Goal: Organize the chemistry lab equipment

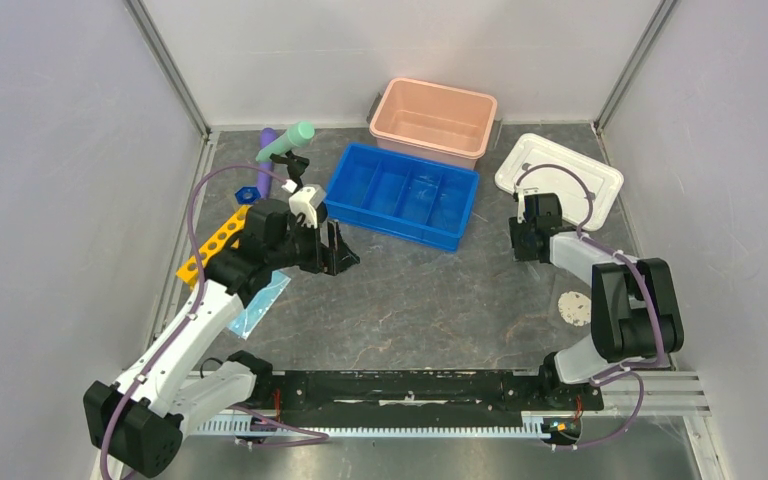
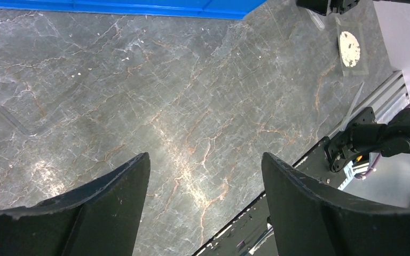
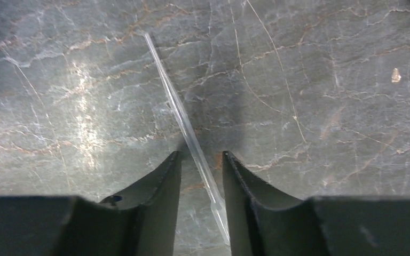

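A thin clear rod (image 3: 176,104) lies on the grey table and runs slantwise between the fingers of my right gripper (image 3: 202,156), whose jaws stand narrowly apart on either side of it. From above, the right gripper (image 1: 526,240) is low, just in front of the white lid. My left gripper (image 1: 338,250) is open over bare table (image 2: 205,162), holding nothing. At the left are the yellow holed rack (image 1: 215,240), a mint-green tube (image 1: 287,140), a purple tube (image 1: 266,150), the black clamp stand (image 1: 295,165), a small blue hexagonal ring and the light-blue mask (image 1: 260,305).
The blue divided tray (image 1: 392,232) sits at the middle back, with the pink bin (image 1: 425,145) behind it and the white lid (image 1: 560,175) to the right. A pale round disc in clear wrap (image 1: 573,307) lies near the right arm's base.
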